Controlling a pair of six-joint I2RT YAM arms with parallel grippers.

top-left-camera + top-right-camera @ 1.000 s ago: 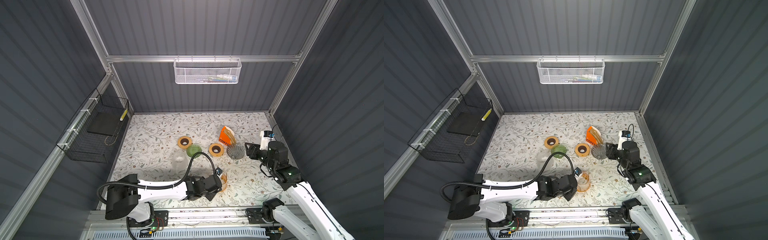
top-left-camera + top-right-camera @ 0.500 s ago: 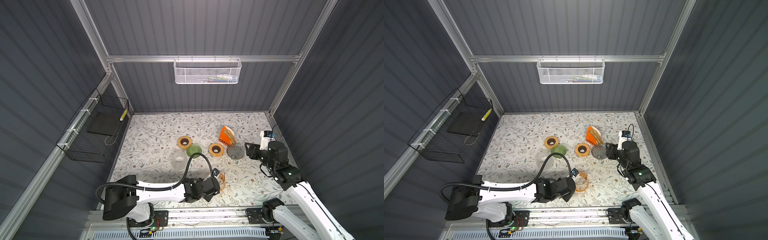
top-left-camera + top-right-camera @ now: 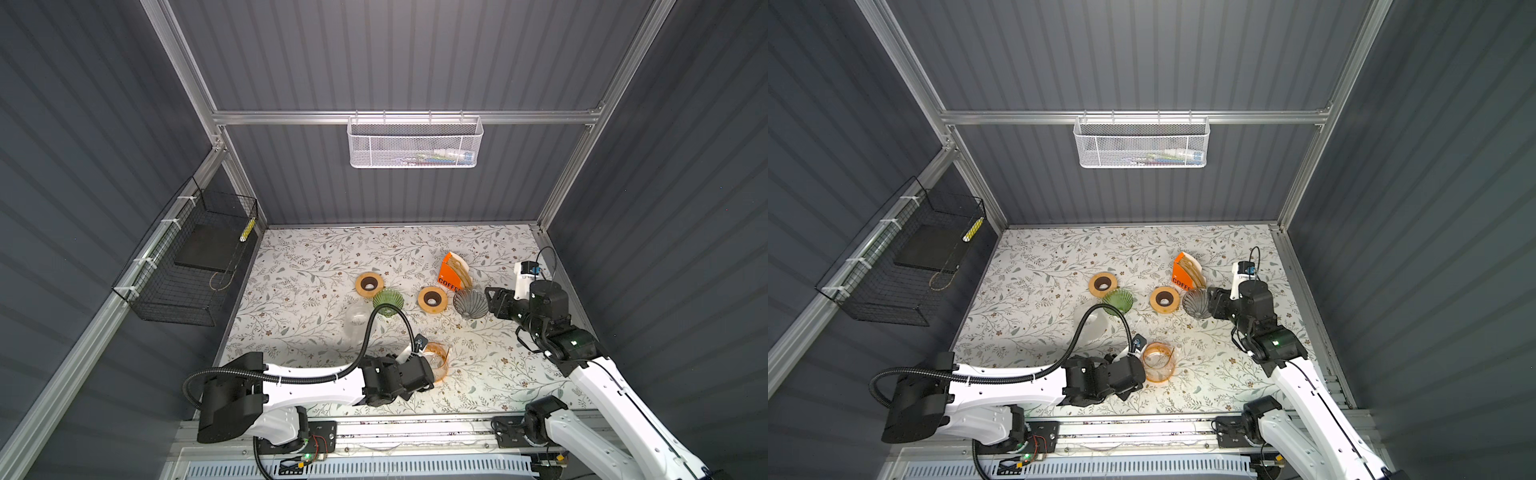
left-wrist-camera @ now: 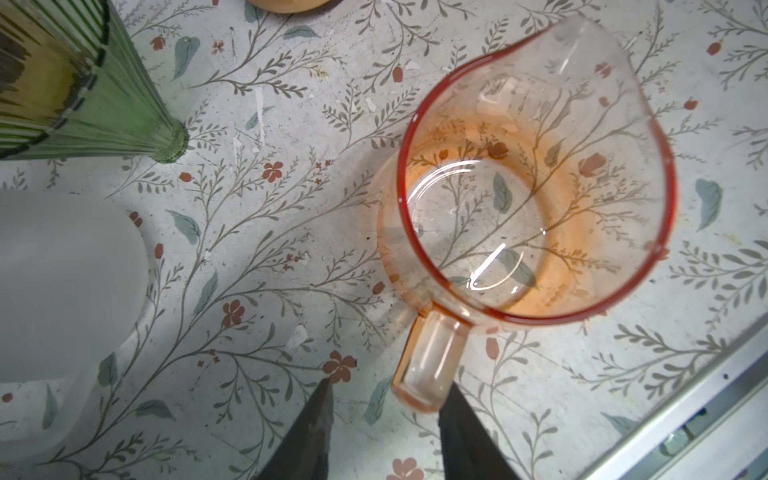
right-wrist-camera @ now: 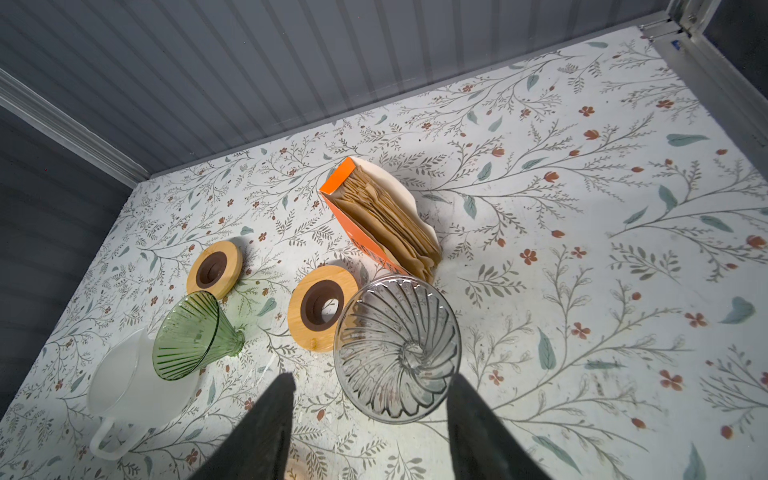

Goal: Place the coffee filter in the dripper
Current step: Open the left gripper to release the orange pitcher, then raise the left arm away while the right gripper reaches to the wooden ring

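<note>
Filters (image 5: 386,220) boxed; dripper (image 5: 397,349) empty.
Left fingers (image 4: 316,428) part-open astride jug handle (image 4: 428,365), holding nothing; right fingers (image 5: 266,419) open, empty, poised at dripper, likely to steady it.

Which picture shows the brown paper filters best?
The right wrist view: the coffee filters stand close and clear in their orange box. In both top views they look tiny; the left wrist view misses them.

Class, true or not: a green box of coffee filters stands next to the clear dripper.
Not quite. The box is orange, not green; the right wrist view shows it. As stated, it holds coffee filters and stands next to the clear dripper.
</note>
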